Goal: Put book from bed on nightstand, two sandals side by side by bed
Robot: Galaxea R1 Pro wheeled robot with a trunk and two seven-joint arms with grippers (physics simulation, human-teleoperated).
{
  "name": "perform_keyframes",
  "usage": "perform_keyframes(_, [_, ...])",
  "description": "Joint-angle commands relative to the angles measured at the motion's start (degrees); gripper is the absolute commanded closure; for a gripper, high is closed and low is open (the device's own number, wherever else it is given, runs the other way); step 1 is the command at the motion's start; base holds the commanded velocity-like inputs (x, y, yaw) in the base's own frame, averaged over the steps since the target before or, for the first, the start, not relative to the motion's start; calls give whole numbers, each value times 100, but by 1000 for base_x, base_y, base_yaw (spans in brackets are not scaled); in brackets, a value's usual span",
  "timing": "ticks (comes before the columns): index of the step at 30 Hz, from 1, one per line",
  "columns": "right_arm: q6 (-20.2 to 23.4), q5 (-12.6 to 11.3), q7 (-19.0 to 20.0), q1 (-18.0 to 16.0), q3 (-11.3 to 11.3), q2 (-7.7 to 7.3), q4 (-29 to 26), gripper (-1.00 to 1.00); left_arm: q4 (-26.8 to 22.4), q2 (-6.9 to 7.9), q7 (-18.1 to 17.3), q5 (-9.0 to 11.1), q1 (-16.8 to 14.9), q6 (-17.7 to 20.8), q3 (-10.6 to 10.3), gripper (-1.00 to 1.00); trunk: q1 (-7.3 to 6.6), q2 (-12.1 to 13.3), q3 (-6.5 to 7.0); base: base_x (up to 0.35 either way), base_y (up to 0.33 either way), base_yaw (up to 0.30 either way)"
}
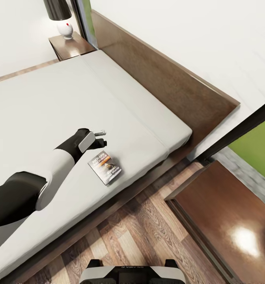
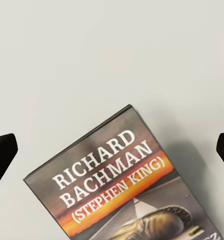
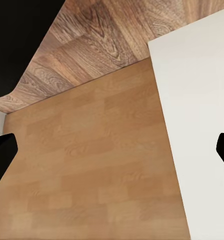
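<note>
Book (image 1: 105,168) lay on bed (image 1: 38,98), centre of head frame, not yet gripped. L gripper (image 1: 100,138) hovered just above it, jaws wide. Nightstand (image 1: 231,221) lower right. R gripper (image 3: 112,145) wide, holding nothing. Sandals pending.

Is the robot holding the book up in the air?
No, the book lies flat on the bed's grey mattress, and the left tool hovers beside it, open and empty.

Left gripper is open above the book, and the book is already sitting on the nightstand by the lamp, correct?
Not quite. The left gripper is open above the book, but the book lies on the bed, near its edge, as the head view shows. The nightstand by the lamp holds no book.
</note>
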Motion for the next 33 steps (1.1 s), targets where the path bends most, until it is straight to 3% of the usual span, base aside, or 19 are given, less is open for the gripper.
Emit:
perform_keyframes(1, [20,-32,-14,-3,48,3,3,-100,-7,3,45,61,-2,14,-40,-100,0,-2,-12,0,0,0])
perform_keyframes(33, [20,-22,-22,-3,54,7,4,-100,-12,5,45,60,-2,8,-40,-100,0,-2,-168,0,0,0])
